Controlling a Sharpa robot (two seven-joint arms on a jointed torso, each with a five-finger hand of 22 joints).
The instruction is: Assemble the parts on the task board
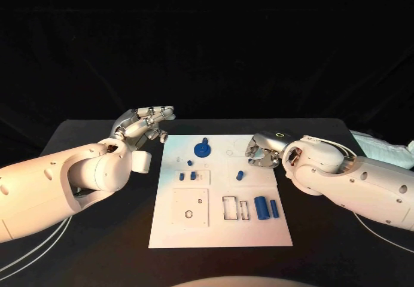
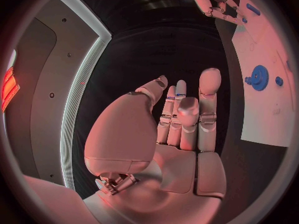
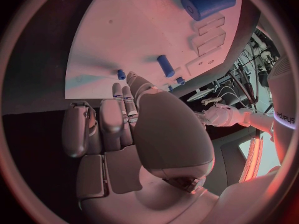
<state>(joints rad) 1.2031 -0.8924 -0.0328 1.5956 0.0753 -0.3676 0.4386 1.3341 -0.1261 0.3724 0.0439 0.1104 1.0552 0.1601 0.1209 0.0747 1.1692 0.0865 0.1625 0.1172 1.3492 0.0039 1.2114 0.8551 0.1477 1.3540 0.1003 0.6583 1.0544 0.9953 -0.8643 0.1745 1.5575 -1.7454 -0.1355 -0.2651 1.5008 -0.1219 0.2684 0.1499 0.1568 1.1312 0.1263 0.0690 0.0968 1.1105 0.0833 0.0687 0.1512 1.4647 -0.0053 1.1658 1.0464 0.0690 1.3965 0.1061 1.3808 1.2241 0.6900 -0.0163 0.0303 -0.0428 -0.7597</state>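
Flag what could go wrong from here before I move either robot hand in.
1. The right robot hand hovers at the task board edge near the small blue peg; a careless sweep could knock it.
2. The blue cylinders lie loose and may roll if bumped.
3. The left robot hand, empty, sits near the blue gear.

Two smooth, rounded white plastic arms, thin white cables trailing beneath them, end in the silver metal left hand (image 1: 145, 124) and the silver metal right hand (image 1: 264, 150), whose wrist bears a small green ring light.
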